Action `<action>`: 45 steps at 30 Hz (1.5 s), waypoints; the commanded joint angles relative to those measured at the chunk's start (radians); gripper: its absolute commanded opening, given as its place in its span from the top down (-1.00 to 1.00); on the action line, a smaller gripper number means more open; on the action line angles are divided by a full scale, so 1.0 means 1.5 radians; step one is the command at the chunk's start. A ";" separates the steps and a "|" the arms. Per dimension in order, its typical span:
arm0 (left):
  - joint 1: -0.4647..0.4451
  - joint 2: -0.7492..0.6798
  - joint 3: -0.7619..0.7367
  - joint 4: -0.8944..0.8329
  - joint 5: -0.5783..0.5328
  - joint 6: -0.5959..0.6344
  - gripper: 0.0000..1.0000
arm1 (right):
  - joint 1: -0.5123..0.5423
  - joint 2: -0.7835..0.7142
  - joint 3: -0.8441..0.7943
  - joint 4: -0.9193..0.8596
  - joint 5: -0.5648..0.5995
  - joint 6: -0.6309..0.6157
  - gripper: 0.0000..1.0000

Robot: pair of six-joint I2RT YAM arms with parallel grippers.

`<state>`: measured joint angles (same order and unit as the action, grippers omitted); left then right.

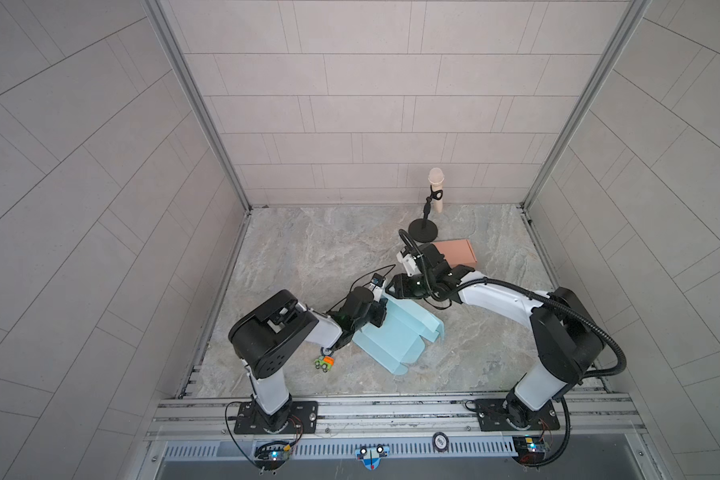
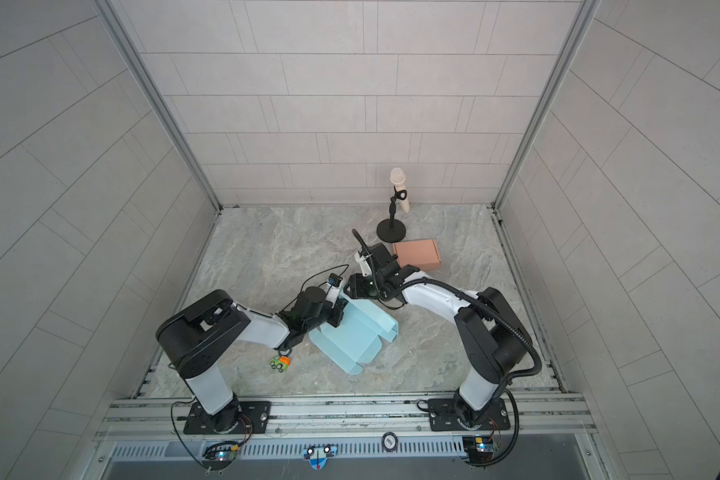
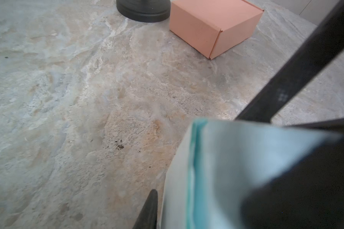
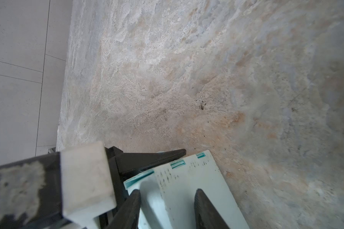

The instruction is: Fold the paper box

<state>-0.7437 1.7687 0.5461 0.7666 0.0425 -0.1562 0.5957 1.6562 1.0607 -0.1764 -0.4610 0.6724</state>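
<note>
**Work surface.** The desk [image 1: 308, 257] is a marbled grey slab enclosed by tiled walls.

**Task item.** The paper box [image 1: 395, 336] is light blue and only partly formed. Most panels lie flat on the desk, front of centre between the two arms. One end wall, at the right of the sheet in both top views, is turned up. The far corner is raised off the surface where both hands meet it.

**Left hand.** The left hand [image 1: 377, 313] sits at the far-left edge of the paper box. In the left wrist view, a doubled blue wall stands between its fingers [image 3: 149, 210]. The jaws are almost closed and grip that wall.

**Right hand.** The right hand [image 1: 391, 288] reaches across the middle to the same far corner, just beside the left hand. In the right wrist view its fingers [image 4: 131, 208] stand about half apart, straddling a fold of the box panel without clamping it.

**Other items.**
- A closed peach box [image 1: 458, 251] lies far right.
- A microphone stand [image 1: 422, 230] is just behind the peach box.
- A small green and orange toy [image 1: 324, 363] lies near the left arm
</note>
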 commanded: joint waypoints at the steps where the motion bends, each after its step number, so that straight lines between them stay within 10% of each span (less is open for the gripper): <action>1: 0.003 0.012 0.012 0.024 -0.004 0.002 0.58 | 0.005 0.000 -0.016 -0.013 0.015 0.020 0.07; 45: 0.004 -0.030 -0.016 0.132 0.027 -0.085 0.75 | 0.010 -0.029 -0.064 -0.013 0.058 0.054 0.16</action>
<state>-0.7418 1.7355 0.4992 0.9058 0.0708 -0.2638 0.6022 1.6150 0.9928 -0.1005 -0.4084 0.7444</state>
